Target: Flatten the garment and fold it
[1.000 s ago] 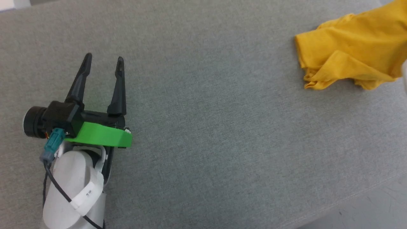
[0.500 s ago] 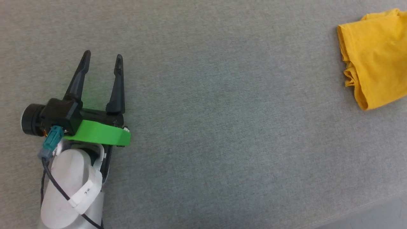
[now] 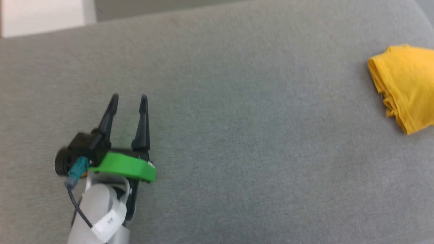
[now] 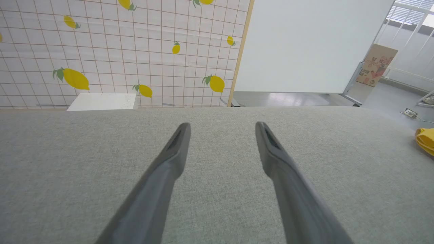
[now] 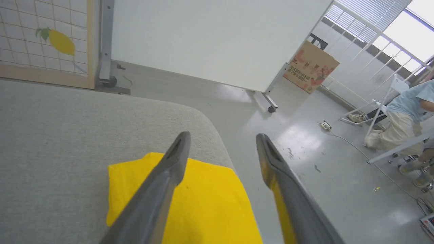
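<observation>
Yellow cloth, the garment (image 3: pixel 405 86), lies as a compact folded packet at about 3 o'clock in the head view, partly cut off by the picture's edge, with layered edges showing along its 9 o'clock side and only plain yellow facing up. It rests on the grey fabric-covered counter (image 3: pixel 237 135). The left claw (image 3: pixel 129 97) sits at about 8 o'clock in that view, well apart from the garment, its two dark fingers spread and pointing toward 12 o'clock over bare counter, with a green bracket (image 3: pixel 130 166) behind them on the wrist. In the left wrist view the left claw (image 4: pixel 222 124) stands apart with nothing between its fingers, and a sliver of the garment (image 4: pixel 425 140) shows at 3 o'clock. In the right wrist view the right claw (image 5: pixel 222 135) is also spread apart and empty, above the garment (image 5: pixel 210 203), which lies at 6 o'clock near the counter's rounded corner; whether the fingers touch the cloth cannot be told. Beyond the counter stand a lemon-printed tile panel (image 4: pixel 118 51) at 11 o'clock, a white partition (image 4: pixel 305 44) at 1 o'clock and a cardboard box (image 5: pixel 310 67), and a person (image 5: pixel 403 118) sits at 3 o'clock on the glossy floor (image 5: pixel 305 152).
</observation>
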`<state>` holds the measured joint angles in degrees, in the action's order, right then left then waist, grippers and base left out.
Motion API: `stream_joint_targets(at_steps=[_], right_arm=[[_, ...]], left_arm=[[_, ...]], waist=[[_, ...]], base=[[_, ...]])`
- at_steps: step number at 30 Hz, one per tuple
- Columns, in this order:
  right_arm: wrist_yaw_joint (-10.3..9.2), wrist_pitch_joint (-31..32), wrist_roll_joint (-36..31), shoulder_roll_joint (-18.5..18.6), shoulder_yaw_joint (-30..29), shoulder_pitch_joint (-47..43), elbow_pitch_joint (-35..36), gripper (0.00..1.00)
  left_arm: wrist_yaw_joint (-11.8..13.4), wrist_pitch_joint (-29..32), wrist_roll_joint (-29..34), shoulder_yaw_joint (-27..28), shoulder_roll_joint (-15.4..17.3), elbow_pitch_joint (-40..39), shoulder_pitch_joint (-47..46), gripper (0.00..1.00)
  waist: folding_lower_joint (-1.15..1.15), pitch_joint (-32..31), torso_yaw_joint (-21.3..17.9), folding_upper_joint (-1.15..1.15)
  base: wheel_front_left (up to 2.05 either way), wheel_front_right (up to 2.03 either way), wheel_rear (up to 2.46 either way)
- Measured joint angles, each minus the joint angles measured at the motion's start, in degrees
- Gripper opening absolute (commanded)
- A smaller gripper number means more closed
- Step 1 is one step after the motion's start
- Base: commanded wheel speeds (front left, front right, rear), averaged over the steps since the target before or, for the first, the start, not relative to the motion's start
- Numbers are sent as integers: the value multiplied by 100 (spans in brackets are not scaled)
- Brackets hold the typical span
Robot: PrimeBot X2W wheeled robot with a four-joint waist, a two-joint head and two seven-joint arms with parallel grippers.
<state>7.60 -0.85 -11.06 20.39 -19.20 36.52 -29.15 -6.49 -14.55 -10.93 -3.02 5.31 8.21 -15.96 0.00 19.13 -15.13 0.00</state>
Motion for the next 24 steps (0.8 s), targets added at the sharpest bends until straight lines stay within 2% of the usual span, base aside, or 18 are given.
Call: stream_joint_targets(at_steps=[5,10,18,24], right_arm=[[0,-162,698,-203,348,-763,713,100],[0,-350,1276,-615,509,-1580,1564,100],[-1,-538,1467,-1307,735,-2776,2559,100],[-1,-646,1461,-1511,1104,-3331,2751,100]], left_arm=[[3,-16,-118,36,-85,76,307,100],[1,-18,-124,13,-145,163,471,100],[-1,-18,-169,20,-191,237,676,100],[-1,-19,-186,24,-210,324,840,100]], waist=[[0,-474,193,0],[0,-886,449,0],[0,-1328,924,0],[0,-1627,1177,0]], base=[[0,0,0],[0,0,0],[0,0,0],[0,0,0]])
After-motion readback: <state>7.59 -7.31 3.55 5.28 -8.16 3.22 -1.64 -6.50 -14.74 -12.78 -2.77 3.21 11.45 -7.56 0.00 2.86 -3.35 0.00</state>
